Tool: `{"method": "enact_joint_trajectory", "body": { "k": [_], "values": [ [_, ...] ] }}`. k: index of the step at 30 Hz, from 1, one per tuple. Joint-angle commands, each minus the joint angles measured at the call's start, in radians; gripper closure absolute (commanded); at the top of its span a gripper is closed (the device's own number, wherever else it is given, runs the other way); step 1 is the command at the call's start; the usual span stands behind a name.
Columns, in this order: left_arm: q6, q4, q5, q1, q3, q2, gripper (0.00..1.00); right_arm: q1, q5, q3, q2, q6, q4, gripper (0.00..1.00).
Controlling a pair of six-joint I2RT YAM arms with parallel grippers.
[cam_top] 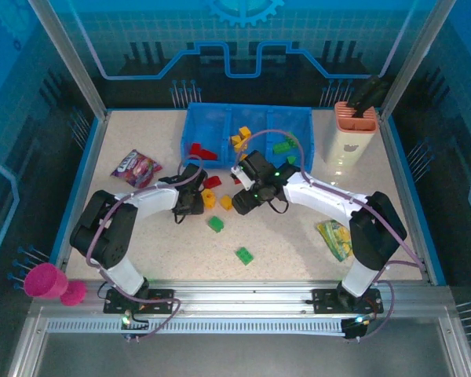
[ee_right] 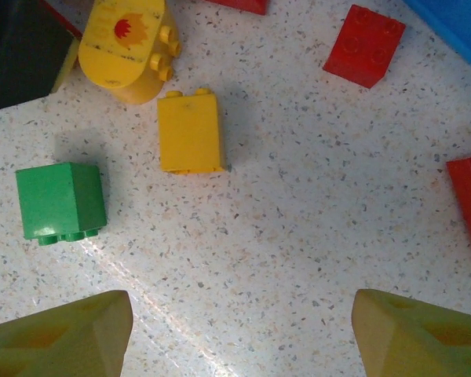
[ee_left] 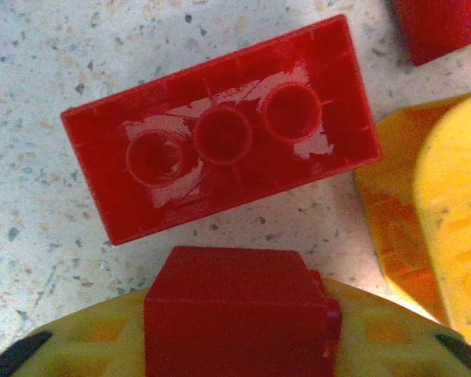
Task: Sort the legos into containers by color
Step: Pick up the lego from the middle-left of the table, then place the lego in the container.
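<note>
The left tool [ee_left: 237, 349] clenches a red brick [ee_left: 234, 294]; an upturned red brick [ee_left: 220, 129] lies at twelve o'clock. The right tool [ee_right: 239, 342] hangs released, green brick [ee_right: 60, 200] at ten o'clock.

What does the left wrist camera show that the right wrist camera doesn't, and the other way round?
Left wrist camera: an upturned red rectangular plastic brick showing three round sockets, and a smaller red plastic brick pinched in the left tool. Right wrist camera: a green plastic cube brick, a red square studded plastic brick, a corner of the bright blue plastic bin, and the open right tool with nothing between its fingers. Both: the speckled tabletop and orange-yellow plastic bricks.
</note>
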Motion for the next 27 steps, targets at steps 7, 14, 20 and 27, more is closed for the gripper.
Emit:
{"method": "enact_joint_trajectory", "body": {
  "k": [7,14,20,27],
  "values": [
    [0.037,-0.104,-0.029,0.008,0.069,-0.146,0.74,0.044,-0.040,-0.053,-0.008,0.043,0.039,0.25],
    [0.108,-0.035,-0.073,0.055,0.282,-0.162,0.74,0.086,-0.027,-0.083,0.002,0.078,0.072,0.25],
    [0.105,0.096,-0.050,0.118,0.482,0.026,0.74,0.117,-0.002,-0.085,-0.003,0.075,0.068,0.25],
    [0.105,0.043,-0.057,0.143,0.765,0.321,0.72,0.159,-0.011,-0.089,-0.011,0.089,0.098,0.30]
  ]
}}
